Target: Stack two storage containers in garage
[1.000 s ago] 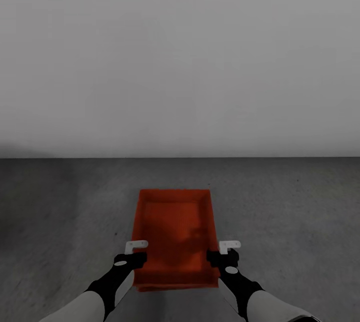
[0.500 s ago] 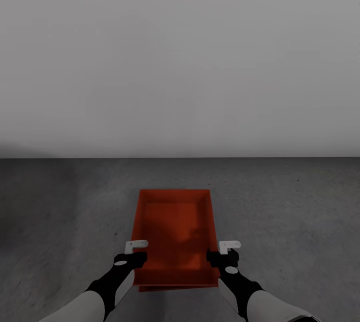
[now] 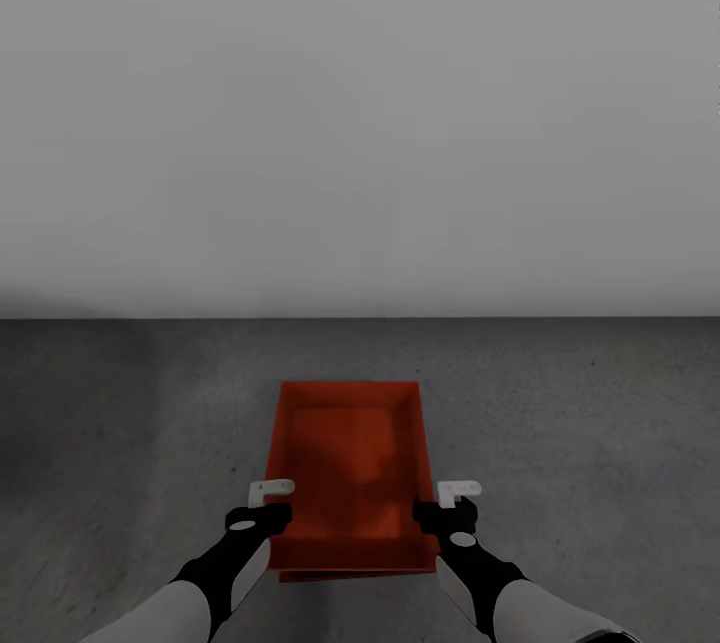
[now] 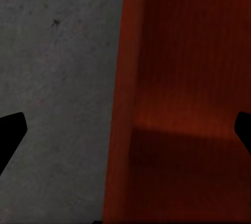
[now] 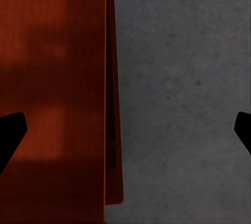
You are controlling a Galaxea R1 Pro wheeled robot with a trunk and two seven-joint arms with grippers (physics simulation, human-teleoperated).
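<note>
Two red-orange rectangular storage containers with thin low walls lie stacked on the rough dark grey concrete floor point(image 3: 560, 423) of the garage. The upper container point(image 3: 350, 468) sits on the lower container point(image 3: 350, 576), whose edge peeks out beneath the near end. Nothing lies inside the upper one. The left gripper point(image 3: 262, 505) and right gripper point(image 3: 452, 505) each stand spread wide, straddling a long wall without gripping it. A plain white-grey wall point(image 3: 360, 113) rises beyond.
</note>
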